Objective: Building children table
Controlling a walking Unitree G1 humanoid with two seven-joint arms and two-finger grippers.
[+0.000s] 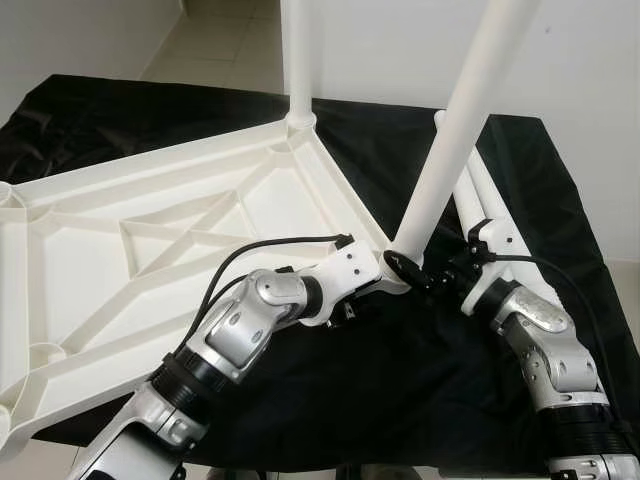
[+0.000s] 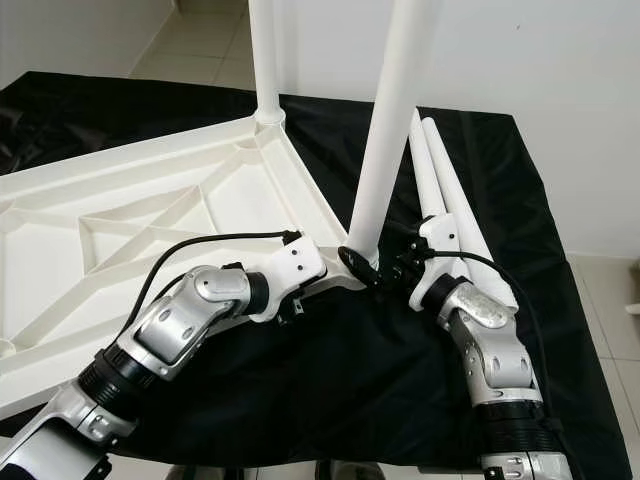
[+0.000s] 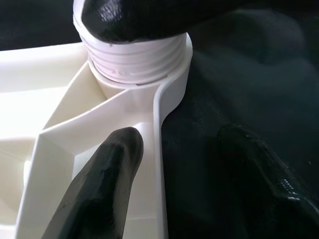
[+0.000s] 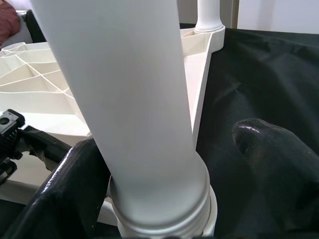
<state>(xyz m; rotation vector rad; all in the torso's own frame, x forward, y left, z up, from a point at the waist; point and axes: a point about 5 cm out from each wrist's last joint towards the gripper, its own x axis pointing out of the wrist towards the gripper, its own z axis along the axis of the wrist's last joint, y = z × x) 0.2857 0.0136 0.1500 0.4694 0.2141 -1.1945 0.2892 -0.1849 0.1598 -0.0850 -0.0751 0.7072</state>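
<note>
A white plastic table top (image 1: 90,200) lies upside down on a black cloth. One white leg (image 1: 297,50) stands in its far corner socket. A second white leg (image 1: 462,105) leans in the near corner socket (image 3: 149,74), with its screw thread showing. My right gripper (image 4: 167,139) is open around this leg's base; one finger (image 4: 75,179) touches it and the other stands a little apart. My left gripper (image 3: 179,137) is open astride the table top's rim (image 3: 159,149) just below that socket, one finger inside the rim and one over the cloth.
Two spare white legs (image 1: 482,195) lie side by side on the black cloth (image 1: 400,390), beyond my right gripper. The cloth covers the whole work surface. A white wall rises behind it, and tiled floor (image 1: 220,40) shows at the far left.
</note>
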